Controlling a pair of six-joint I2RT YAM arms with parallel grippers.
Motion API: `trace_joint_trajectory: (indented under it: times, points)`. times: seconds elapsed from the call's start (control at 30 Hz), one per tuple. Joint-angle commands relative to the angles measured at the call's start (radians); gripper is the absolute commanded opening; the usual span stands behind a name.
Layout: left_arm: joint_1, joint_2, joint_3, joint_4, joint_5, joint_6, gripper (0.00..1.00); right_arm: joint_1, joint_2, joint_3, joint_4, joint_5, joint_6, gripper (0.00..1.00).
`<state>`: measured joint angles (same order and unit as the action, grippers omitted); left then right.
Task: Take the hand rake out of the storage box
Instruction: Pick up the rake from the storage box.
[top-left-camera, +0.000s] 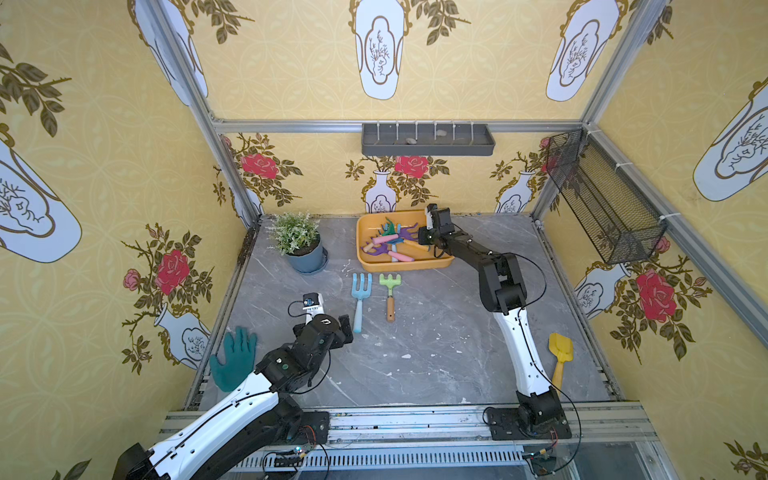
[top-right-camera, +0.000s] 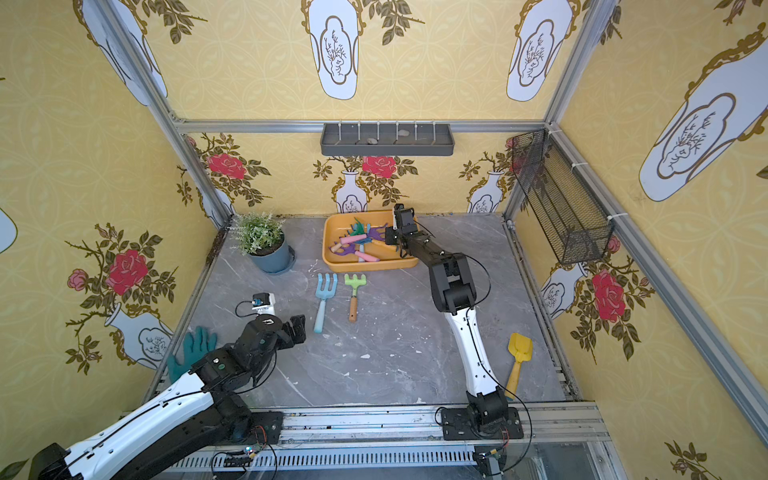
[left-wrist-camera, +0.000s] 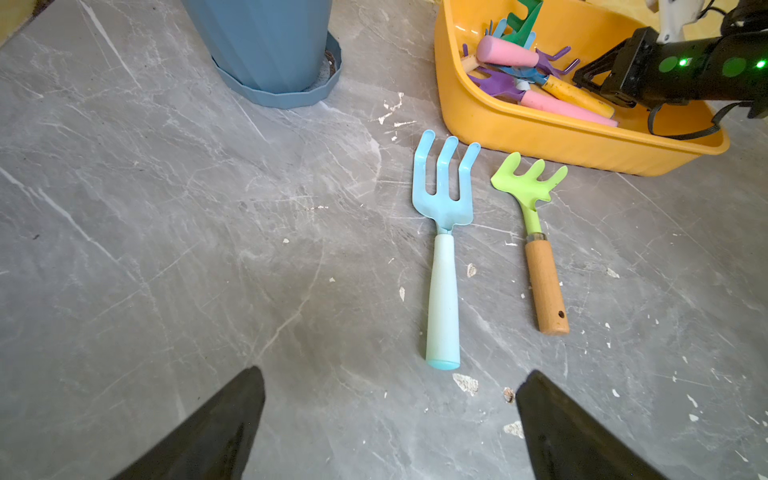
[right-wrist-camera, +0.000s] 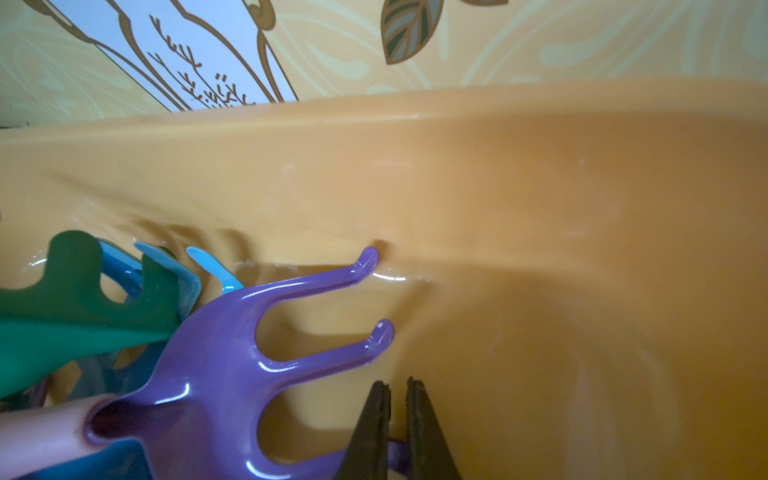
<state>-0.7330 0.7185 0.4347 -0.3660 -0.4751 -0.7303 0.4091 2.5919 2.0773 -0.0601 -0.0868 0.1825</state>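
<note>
right gripper (right-wrist-camera: 398, 388) pinched tight on a prong of the purple rake (right-wrist-camera: 208, 353) inside the orange box (right-wrist-camera: 540, 208); left gripper (left-wrist-camera: 395, 370) spread wide over the table (left-wrist-camera: 166, 249), beside the blue rake (left-wrist-camera: 442, 291).

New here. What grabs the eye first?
The orange-yellow storage box at the back of the table, heaped with coloured hand rakes. The right gripper is inside it, fingers shut on a tine of the purple rake. In front of the box, a light blue fork and a green rake lie side by side, the open left gripper near them.
</note>
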Motion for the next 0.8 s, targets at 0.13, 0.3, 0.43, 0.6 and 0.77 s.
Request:
trace_joint_trajectory:
  times: [0.13, 0.3, 0.43, 0.6, 0.77]
  points:
    - [0.004, -0.002, -0.001, 0.021, -0.005, -0.001, 1.0, 0.002, -0.111, -0.109, 0.088, -0.006, -0.032, 0.0]
    - [0.007, -0.007, -0.007, 0.016, -0.006, -0.006, 1.0, 0.002, -0.18, -0.159, 0.098, -0.002, -0.044, 0.0]
    - [0.007, -0.02, -0.01, 0.013, -0.004, -0.009, 1.0, 0.0, -0.243, -0.204, 0.1, 0.007, -0.046, 0.0]
    - [0.009, -0.054, -0.013, 0.001, 0.0, -0.012, 1.0, -0.003, -0.368, -0.318, 0.133, 0.015, -0.039, 0.0]
    - [0.009, -0.112, -0.032, 0.036, 0.041, 0.007, 1.0, -0.006, -0.571, -0.525, 0.164, -0.006, -0.057, 0.0]
